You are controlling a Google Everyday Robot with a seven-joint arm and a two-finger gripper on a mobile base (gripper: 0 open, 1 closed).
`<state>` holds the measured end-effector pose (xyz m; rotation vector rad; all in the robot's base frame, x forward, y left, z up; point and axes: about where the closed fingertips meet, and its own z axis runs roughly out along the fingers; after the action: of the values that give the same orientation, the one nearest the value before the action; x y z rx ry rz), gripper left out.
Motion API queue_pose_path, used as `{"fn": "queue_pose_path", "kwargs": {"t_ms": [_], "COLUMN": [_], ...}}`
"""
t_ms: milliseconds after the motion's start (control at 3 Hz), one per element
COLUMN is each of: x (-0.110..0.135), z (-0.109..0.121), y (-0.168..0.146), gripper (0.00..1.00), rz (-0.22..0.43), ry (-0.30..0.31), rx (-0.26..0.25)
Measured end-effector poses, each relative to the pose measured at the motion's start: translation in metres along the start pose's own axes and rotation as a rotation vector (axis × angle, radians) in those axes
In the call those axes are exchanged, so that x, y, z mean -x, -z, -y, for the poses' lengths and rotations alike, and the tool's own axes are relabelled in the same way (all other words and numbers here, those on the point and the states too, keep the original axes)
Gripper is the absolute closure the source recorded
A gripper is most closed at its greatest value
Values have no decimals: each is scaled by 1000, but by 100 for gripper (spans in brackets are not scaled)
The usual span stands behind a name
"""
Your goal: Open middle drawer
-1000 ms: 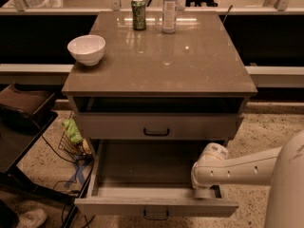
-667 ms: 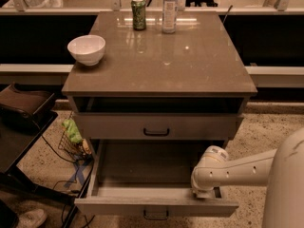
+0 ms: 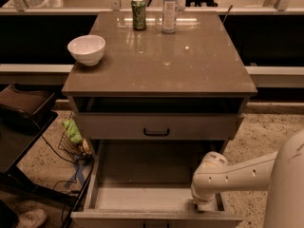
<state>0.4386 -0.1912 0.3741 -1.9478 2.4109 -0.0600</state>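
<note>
The gripper [image 3: 207, 205] had been brought a little lower and nearer the camera over the last second. It was set at the right front corner of the middle drawer [image 3: 142, 216], just inside its front panel. Whether the jaws were spread or pressed together could not be told, as they were hidden under the white wrist. The middle drawer itself appeared to have been drawn out slightly further. It was seen well extended below the closed upper drawer [image 3: 118, 126], with its bare floor exposed. From this the task was judged all but done, with only release and withdrawal left.

On the brown bench [image 3: 190, 65] a white bowl [image 3: 86, 49] was placed at the left edge. A green can [image 3: 138, 13] and a clear bottle [image 3: 169, 8] were stood near each other at the back. Speckled flooring [image 3: 273, 132] was seen to the right, and a wire basket [image 3: 71, 139] was seen beside the cabinet's left side.
</note>
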Motion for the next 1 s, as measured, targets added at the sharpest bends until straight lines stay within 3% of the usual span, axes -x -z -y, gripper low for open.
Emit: {"fn": "queue_pose_path", "kwargs": {"t_ms": [333, 667, 1000], "x": [4, 9, 9], "z": [-41, -65, -65], "y": [6, 9, 9], "gripper": [100, 100, 100], "rz": [16, 37, 38], "ry": [37, 60, 60], "rx": [82, 135, 135]}}
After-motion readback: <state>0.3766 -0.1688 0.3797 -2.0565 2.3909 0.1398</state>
